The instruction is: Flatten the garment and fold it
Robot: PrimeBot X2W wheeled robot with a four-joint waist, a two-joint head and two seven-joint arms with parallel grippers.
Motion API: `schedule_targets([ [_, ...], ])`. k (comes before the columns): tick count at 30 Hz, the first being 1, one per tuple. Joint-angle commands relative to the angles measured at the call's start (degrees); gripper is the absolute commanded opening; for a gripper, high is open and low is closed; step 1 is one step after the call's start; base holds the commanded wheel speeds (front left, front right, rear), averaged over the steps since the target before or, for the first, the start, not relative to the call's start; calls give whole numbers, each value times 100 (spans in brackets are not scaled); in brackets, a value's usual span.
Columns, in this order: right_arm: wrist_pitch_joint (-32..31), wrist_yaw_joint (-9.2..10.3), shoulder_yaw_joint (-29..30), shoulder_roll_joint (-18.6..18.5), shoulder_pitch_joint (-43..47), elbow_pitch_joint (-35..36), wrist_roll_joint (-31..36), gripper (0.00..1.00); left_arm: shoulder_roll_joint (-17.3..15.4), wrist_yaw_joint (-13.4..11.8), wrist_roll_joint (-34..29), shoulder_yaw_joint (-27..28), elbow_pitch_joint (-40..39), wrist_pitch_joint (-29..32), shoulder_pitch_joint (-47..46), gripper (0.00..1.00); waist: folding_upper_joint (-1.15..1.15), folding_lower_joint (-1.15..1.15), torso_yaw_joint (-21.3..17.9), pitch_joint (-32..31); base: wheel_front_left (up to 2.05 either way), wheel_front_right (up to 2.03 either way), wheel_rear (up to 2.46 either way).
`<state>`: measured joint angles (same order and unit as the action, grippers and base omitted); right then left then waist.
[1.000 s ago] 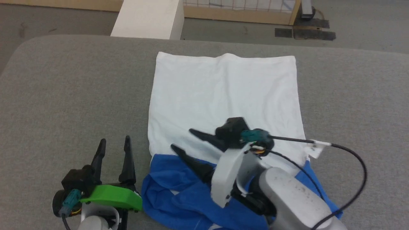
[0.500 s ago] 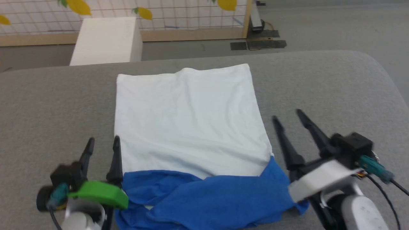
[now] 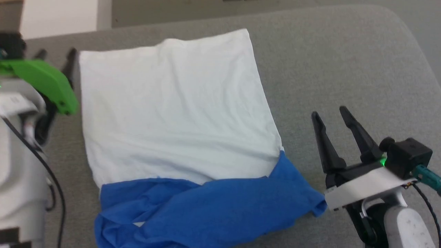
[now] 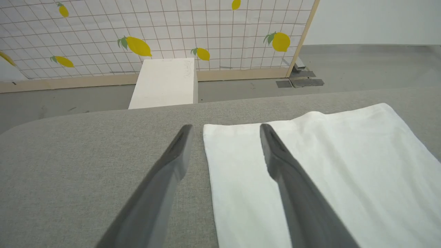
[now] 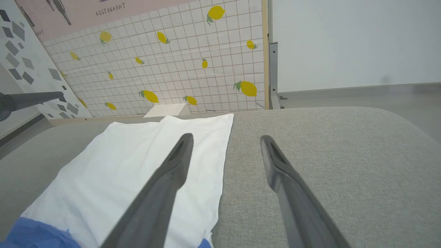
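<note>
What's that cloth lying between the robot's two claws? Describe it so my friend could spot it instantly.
Find the broad grey padded table. Spread flat across its middle lies the garment, a white rectangle with crumpled bright-blue fabric bunched along its near edge. Soft and white-and-blue, it stands out from the hard, dark-fingered left gripper and right gripper flanking it.

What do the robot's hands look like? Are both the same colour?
Each has two long, pointed black jaws. The left gripper has a bright green cover; the right gripper has a white cover, a tiny green light and a teal plug. Both arms are pale grey with black cables.
</note>
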<state>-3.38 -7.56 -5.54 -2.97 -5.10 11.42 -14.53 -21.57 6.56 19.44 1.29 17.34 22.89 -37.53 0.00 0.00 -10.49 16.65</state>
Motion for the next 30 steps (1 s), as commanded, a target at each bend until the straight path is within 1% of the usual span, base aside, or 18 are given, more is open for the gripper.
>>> schedule_targets([
  [1, 77, 8, -26, 9, -133, -39, -87, 100, -70, -20, 29, 15, 74, 195, -236, 100, 0, 0, -491, 725, 0, 0, 0],
  [5, 220, 8, -144, 9, -307, -169, -187, 100, -344, -196, -36, 22, 216, 938, -805, 100, 0, 0, -715, 1110, 0, 0, 0],
  [8, 321, 8, -207, 9, -412, -257, -211, 100, -524, -378, -110, 36, 242, 1445, -1100, 100, 0, 0, -876, 1378, 0, 0, 0],
  [14, 527, 8, -315, 9, -549, -398, -330, 100, -839, -762, -264, 105, 237, 2266, -1332, 100, 0, 0, -1061, 1716, 0, 0, 0],
  [22, 657, 8, -447, 9, -679, -562, -420, 100, -1142, -1176, -503, 186, -104, 2756, -1183, 100, 0, 0, -1115, 1893, 0, 0, 0],
  [25, 665, 8, -476, 9, -719, -600, -413, 100, -1222, -1279, -573, 196, -255, 2877, -1099, 100, 0, 0, -1099, 1929, 0, 0, 0],
  [29, 659, 8, -503, 9, -773, -631, -403, 100, -1243, -1363, -594, 194, -429, 2987, -983, 100, 0, 0, -1065, 1960, 0, 0, 0],
  [30, 653, 8, -507, 9, -788, -639, -394, 100, -1244, -1363, -605, 174, -476, 2988, -958, 45, 0, 0, -1054, 1963, 0, 0, 0],
])
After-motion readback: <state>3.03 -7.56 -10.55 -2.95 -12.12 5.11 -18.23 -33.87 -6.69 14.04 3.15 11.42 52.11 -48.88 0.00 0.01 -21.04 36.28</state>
